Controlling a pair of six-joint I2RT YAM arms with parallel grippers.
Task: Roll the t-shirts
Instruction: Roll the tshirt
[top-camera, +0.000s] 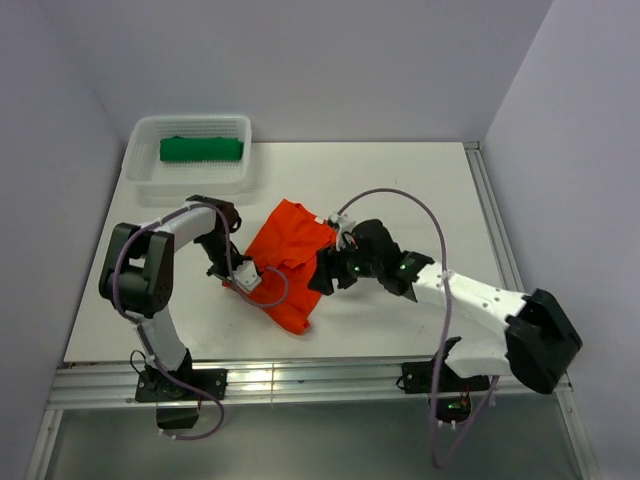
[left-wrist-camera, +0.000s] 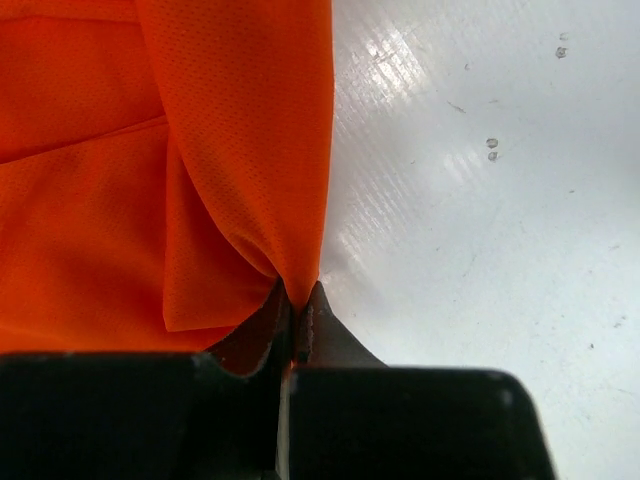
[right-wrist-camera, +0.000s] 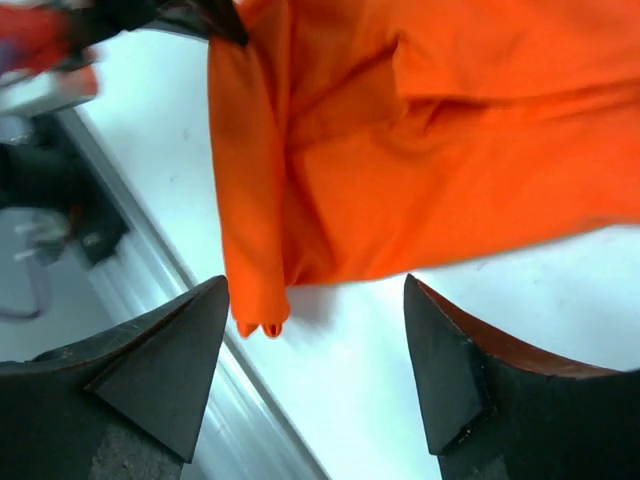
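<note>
Two shirts noted. Green t-shirt (top-camera: 201, 149): rolled into a tight bar, lying inside white mesh basket (top-camera: 140, 172) at far left corner of table (top-camera: 420, 190); judged done. Orange t-shirt (top-camera: 290, 262): mid-table between both arms, loosely folded lengthwise, creased and lopsided, near end trailing toward front edge; not yet a roll.

Left gripper (left-wrist-camera: 297, 300): pinched tight on a gathered fold at shirt's left edge, cloth drawn up into a peak at the tips. Right gripper (right-wrist-camera: 316, 285): jaws wide apart, nothing between them, poised just off shirt's right side, a doubled fold of cloth lying just ahead.

Step in hand, by judgement: squaring the orange strip before rolling.

- Use left pinch as anchor; no release before a firm grip on the right side.
- Bring right jaws down over the doubled edge opposite the left pinch, biting all layers, not only the top one.
- Draw both sides gently apart to flatten wrinkles. Thin knit cloth, likely to slide on glossy table and to bunch rather than lie flat.
- Start roll from one narrow end, turning evenly, both sides level; otherwise a cone, not a cylinder.
- Watch near end, close to table's front edge; risk of slipping over.
</note>
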